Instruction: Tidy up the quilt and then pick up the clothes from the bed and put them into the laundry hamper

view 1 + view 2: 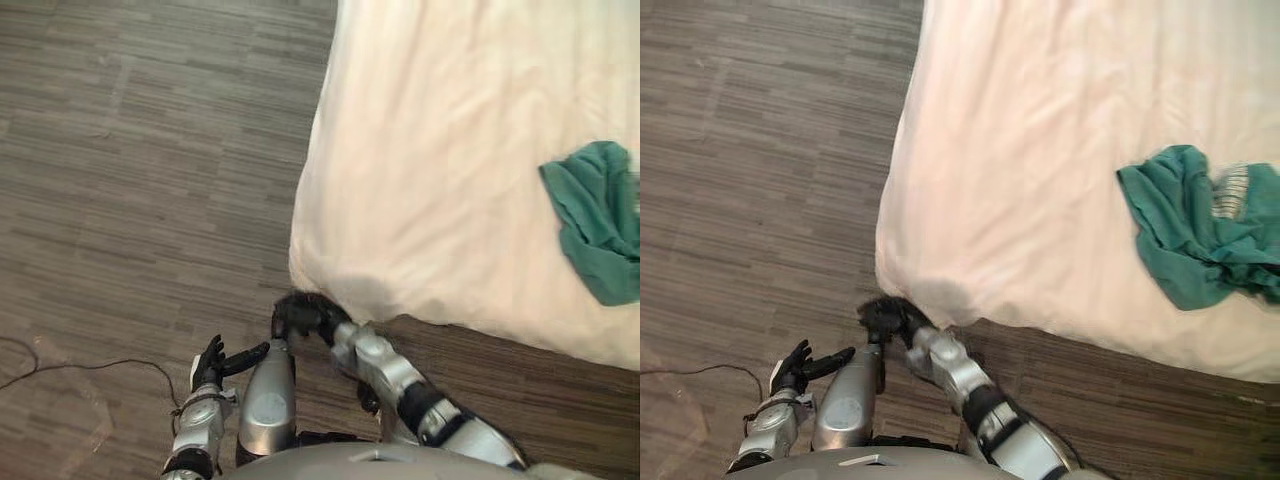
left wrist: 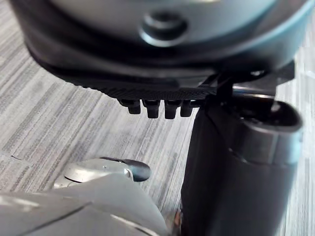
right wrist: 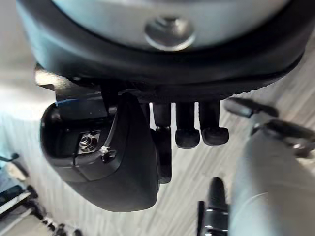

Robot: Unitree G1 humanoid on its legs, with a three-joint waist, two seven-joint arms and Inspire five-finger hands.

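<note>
A cream quilt (image 1: 450, 170) covers the bed and hangs over its near corner. A green garment (image 1: 1185, 235) lies crumpled on the quilt at the right, with a bit of striped cloth (image 1: 1230, 190) showing in it. My right hand (image 1: 300, 315) is just below the quilt's hanging corner, close to the cloth. In the right wrist view its fingers (image 3: 187, 128) are loosely bent with only floor past them and no cloth between them. My left hand (image 1: 215, 365) is low over the floor at the lower left, fingers straight and holding nothing.
Grey-brown striped carpet (image 1: 150, 150) stretches left of the bed. A strip of the same floor (image 1: 1140, 400) runs along the bed's near edge.
</note>
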